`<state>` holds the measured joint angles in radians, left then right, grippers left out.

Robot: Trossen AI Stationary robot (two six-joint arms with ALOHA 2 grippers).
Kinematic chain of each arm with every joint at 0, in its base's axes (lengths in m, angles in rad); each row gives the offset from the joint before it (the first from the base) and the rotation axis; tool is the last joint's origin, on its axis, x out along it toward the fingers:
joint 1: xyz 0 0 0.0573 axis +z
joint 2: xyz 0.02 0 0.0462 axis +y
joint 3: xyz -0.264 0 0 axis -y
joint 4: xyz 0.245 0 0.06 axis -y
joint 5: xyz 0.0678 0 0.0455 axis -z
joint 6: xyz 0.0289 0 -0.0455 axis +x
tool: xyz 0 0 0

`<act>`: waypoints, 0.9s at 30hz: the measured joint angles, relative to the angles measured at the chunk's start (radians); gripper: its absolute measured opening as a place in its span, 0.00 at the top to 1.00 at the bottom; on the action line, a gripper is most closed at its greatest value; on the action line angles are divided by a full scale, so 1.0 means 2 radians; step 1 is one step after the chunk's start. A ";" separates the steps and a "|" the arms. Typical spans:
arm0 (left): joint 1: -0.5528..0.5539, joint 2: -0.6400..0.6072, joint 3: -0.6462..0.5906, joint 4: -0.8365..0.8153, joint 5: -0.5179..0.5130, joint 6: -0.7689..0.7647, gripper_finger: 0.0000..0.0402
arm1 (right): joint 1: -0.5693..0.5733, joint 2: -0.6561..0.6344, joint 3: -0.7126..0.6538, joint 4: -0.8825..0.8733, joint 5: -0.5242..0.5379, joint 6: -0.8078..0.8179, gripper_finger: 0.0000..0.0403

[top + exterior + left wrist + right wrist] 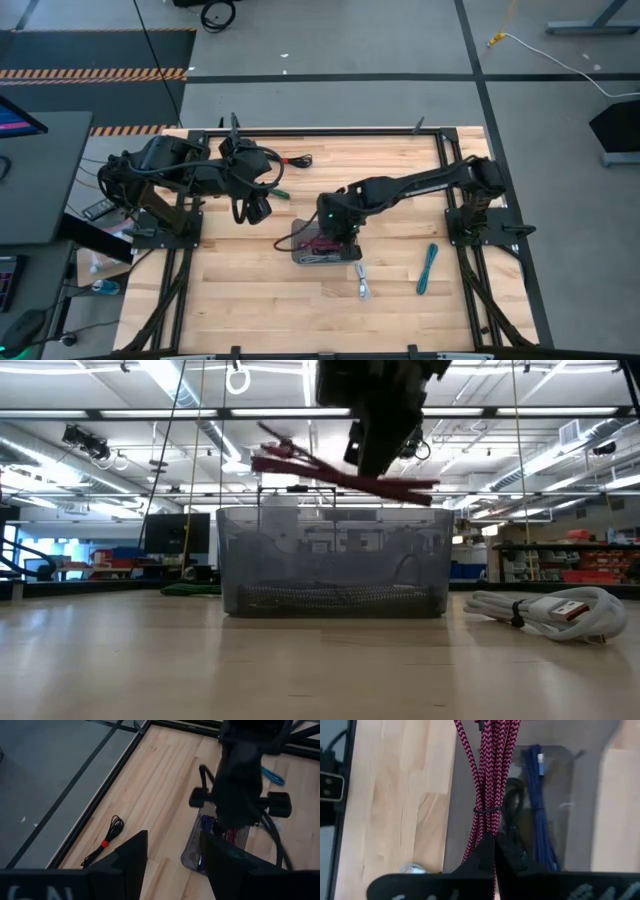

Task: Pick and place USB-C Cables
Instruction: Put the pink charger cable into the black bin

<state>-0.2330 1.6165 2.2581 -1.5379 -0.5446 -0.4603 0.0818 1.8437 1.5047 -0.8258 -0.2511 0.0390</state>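
A maroon braided USB-C cable [487, 780], bundled with a thin tie, hangs over the translucent grey tray [330, 560], with my right gripper [494, 842] shut on it. A purple-blue cable [537, 805] and a black cable [512, 800] lie inside the tray. On the table, a white cable [362, 285] and a teal cable [428, 268] lie near the tray. A black-red cable [102, 842] lies by the far edge. My left gripper [258, 210] hovers open left of the tray and holds nothing. My right gripper pinches the maroon bundle between its two shut fingers just behind the tie [487, 822], nearer one end. The fingers slant down from above. The bundle lies roughly level, slightly tilted [340, 475], lifted clear above the tray's rim.
A green cable [190, 589] lies on the table left of the tray. A black frame [330, 131] borders the wooden table. Bare wood lies open toward the near edge [270, 310].
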 joint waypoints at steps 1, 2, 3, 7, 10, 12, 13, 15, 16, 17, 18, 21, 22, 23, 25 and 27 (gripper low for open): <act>0.000 0.000 0.000 0.000 0.000 0.000 0.54 | 0.000 0.007 0.000 0.000 -0.005 -0.008 1.00; 0.000 0.000 0.000 0.000 0.000 0.000 0.54 | 0.000 0.013 0.000 0.002 -0.008 -0.017 1.00; 0.000 0.000 0.000 0.000 0.000 0.000 0.54 | -0.001 0.019 0.000 0.004 -0.011 -0.025 1.00; 0.000 0.000 0.000 0.000 0.000 0.000 0.54 | -0.007 0.040 0.000 0.007 -0.027 -0.045 1.00; 0.000 0.000 0.000 0.000 0.000 0.000 0.54 | -0.014 0.050 0.000 0.008 -0.028 -0.050 1.00; 0.000 0.000 0.000 0.000 0.000 0.000 0.54 | -0.019 0.052 0.000 0.009 -0.026 -0.050 1.00; 0.000 0.000 0.000 0.000 0.000 0.000 0.54 | -0.021 0.052 0.000 0.008 -0.022 -0.052 1.00; 0.000 0.000 0.000 0.000 0.000 0.000 0.54 | -0.026 0.052 0.000 0.009 -0.014 -0.056 1.00; 0.000 0.000 0.000 0.000 0.000 0.000 0.54 | -0.029 0.052 0.000 0.009 -0.012 -0.057 1.00; 0.000 0.000 0.000 0.000 0.000 -0.001 0.54 | -0.032 0.052 0.000 0.009 -0.011 -0.057 1.00; 0.000 0.000 0.000 0.000 0.000 -0.001 0.54 | -0.034 0.052 0.000 0.009 -0.012 -0.057 1.00; 0.000 0.000 0.000 0.000 0.000 -0.001 0.54 | -0.037 0.052 0.000 0.008 -0.013 -0.057 1.00; 0.000 0.000 0.000 0.000 0.000 -0.001 0.54 | -0.037 0.052 0.000 0.008 -0.014 -0.057 1.00; 0.000 0.000 0.000 0.000 0.000 -0.001 0.54 | -0.038 0.052 0.000 0.009 -0.015 -0.057 1.00; 0.000 0.000 0.000 0.000 0.000 -0.001 0.54 | -0.038 0.052 0.000 0.008 -0.015 -0.057 0.99; 0.000 0.000 0.000 0.000 0.000 -0.001 0.54 | -0.038 0.052 0.000 0.008 -0.015 -0.057 0.96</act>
<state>-0.2333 1.6165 2.2581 -1.5379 -0.5449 -0.4614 0.0058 1.9469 1.5043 -0.8089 -0.2813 -0.0746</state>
